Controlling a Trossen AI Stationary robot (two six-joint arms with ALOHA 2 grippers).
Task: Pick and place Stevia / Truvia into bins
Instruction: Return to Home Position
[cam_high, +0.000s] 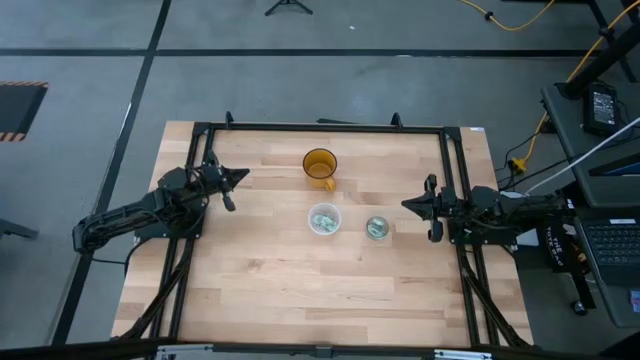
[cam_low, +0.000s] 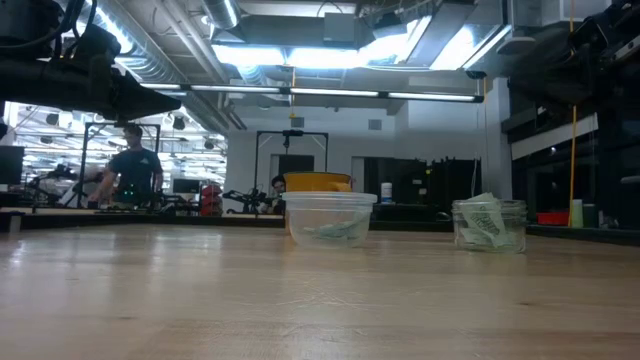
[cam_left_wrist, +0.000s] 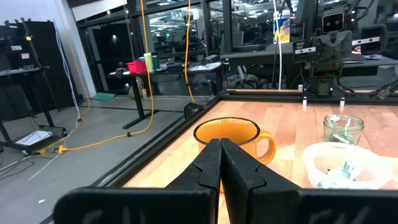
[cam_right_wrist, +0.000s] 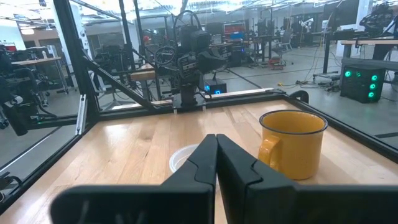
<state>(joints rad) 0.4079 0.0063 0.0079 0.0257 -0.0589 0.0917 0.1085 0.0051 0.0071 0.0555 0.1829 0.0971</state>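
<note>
The wooden table (cam_high: 300, 290) is flanked by the left gripper (cam_high: 244, 176) and the right gripper (cam_high: 404, 205), each with its fingers pressed together on nothing. Between them are set an orange mug (cam_high: 320, 166), a clear plastic cup (cam_high: 324, 220) and a smaller glass jar (cam_high: 377, 229). Pale green Stevia packets (cam_low: 335, 230) are seen inside both cup and jar.

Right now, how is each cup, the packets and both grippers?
Clear cup: upright, packets inside.
Small glass cup: upright, packets inside.
Orange cup: upright, looks empty.
Packets: inside the two cups.
Left gripper: shut, holding nothing.
Right gripper: shut, holding nothing.
</note>
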